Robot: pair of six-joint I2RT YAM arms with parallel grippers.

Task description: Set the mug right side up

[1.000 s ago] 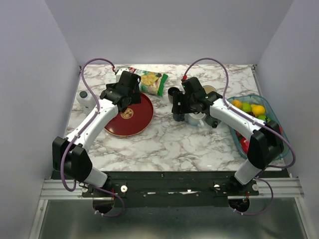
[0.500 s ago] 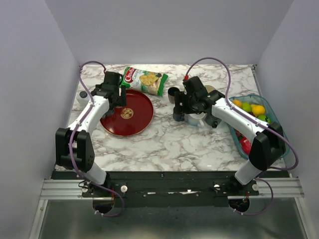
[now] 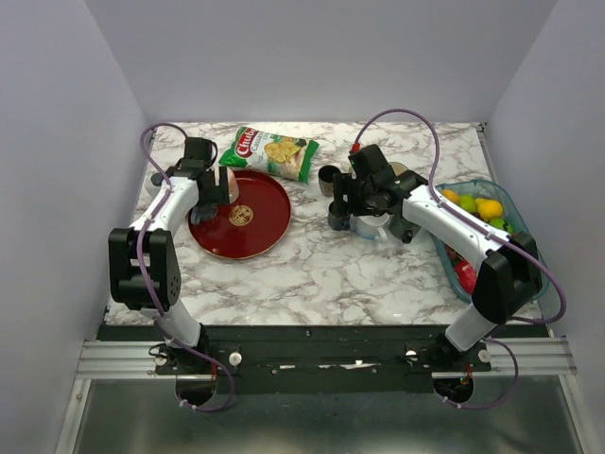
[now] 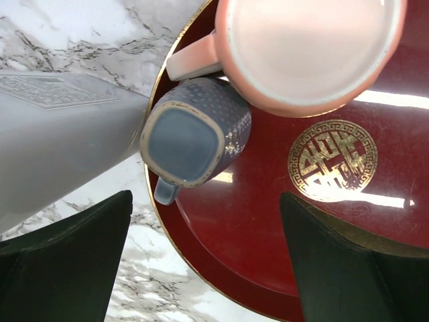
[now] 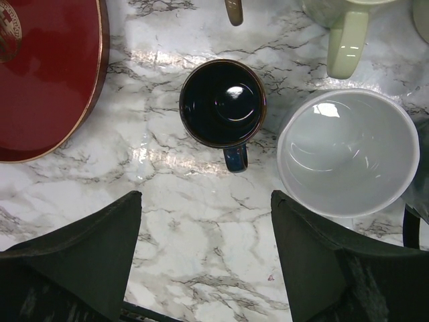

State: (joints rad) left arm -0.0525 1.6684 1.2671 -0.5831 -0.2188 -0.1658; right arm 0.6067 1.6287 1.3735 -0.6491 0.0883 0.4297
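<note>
Left arm (image 3: 173, 197) swung left over red plate (image 4: 268, 255) rim, blue speckled mug (image 4: 193, 131) base-up, both jaws wide.

Marble tabletop (image 3: 331, 274), plain, perhaps lilac walls (image 3: 331, 57)

Small blue textured mug (image 4: 194, 131), upside down, at red plate (image 4: 268, 221) edge
</note>
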